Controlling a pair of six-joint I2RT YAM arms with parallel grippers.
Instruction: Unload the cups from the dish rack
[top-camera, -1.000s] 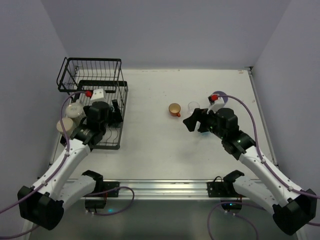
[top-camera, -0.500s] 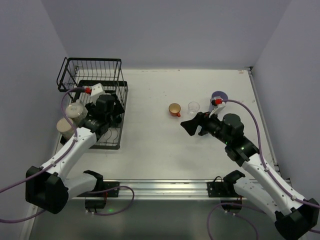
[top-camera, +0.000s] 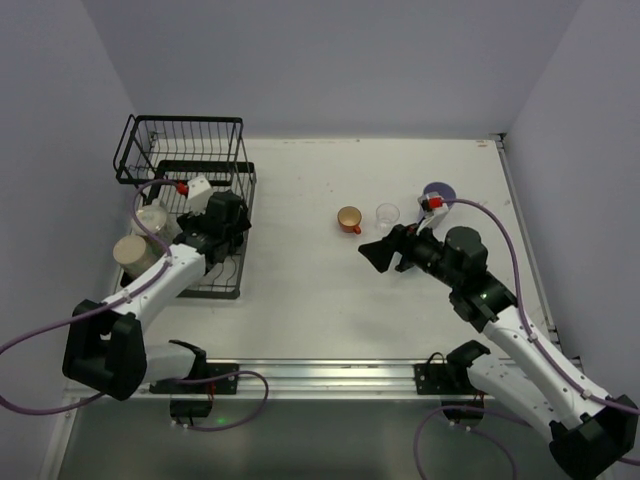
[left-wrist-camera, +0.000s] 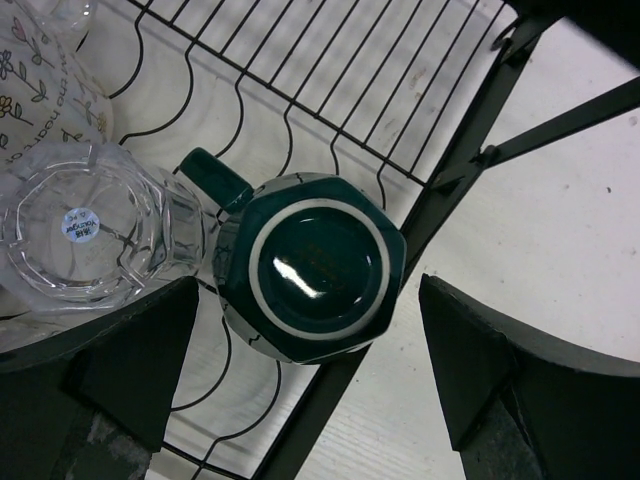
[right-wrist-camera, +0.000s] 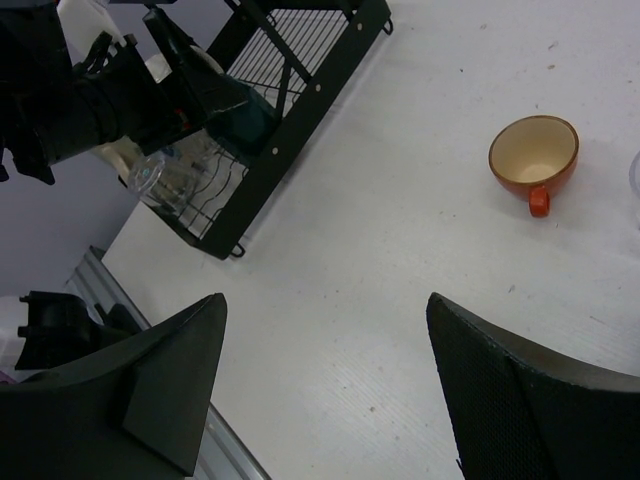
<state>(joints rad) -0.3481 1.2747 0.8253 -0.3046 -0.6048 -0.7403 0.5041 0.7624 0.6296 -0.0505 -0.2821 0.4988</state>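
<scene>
teal mug (left-wrist-camera: 310, 265): glossy glaze | dish rack (left-wrist-camera: 447, 190): matt black wire | clear glass (left-wrist-camera: 85, 225): shiny, smooth

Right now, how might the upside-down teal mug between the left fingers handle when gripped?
The teal mug looks glossy ceramic: probably rigid, somewhat slippery. Its faceted sides should resist turning between the fingers. Lifting may nudge the adjacent clear glass.

The top external camera overlooked the whole table (top-camera: 320, 290) from behind the arms, the left wrist camera faced down close above the dish rack (left-wrist-camera: 478, 152), and the more distant right wrist camera shared that rack.
</scene>
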